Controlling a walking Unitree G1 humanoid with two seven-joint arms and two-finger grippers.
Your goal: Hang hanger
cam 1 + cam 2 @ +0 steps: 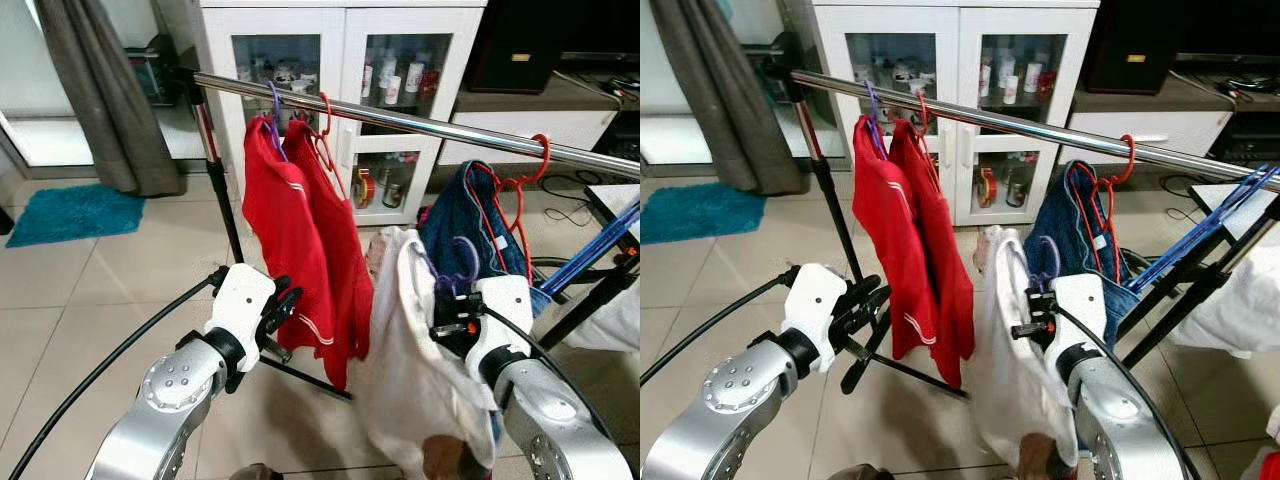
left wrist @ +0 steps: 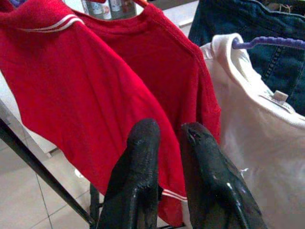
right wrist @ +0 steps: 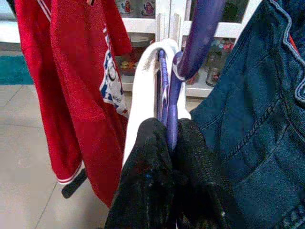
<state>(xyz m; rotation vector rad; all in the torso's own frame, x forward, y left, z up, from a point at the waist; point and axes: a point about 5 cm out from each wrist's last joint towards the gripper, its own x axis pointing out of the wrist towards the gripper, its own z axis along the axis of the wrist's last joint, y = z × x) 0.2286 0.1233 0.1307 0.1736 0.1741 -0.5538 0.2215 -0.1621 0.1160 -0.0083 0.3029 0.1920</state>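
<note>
A chrome rail (image 1: 400,118) slopes across the scene in front of me. Two red shirts (image 1: 295,230) hang from it on the left, and blue jeans (image 1: 465,225) hang on a red hanger (image 1: 525,180) to the right. My right gripper (image 3: 169,129) is shut on the neck of a purple hanger (image 1: 465,262) that carries a white garment (image 1: 410,380). This hanger is below the rail, between the red shirts and the jeans, with its hook off the rail. My left gripper (image 1: 283,300) is beside the lower part of the red shirts, its fingers (image 2: 143,143) close together and holding nothing.
The rack's black upright (image 1: 222,200) and floor bar stand behind my left arm. A white glass-door cabinet (image 1: 340,60) is behind the rail. A grey curtain (image 1: 100,100) and a teal mat (image 1: 70,212) lie at the left, and blue hangers (image 1: 600,240) at the right.
</note>
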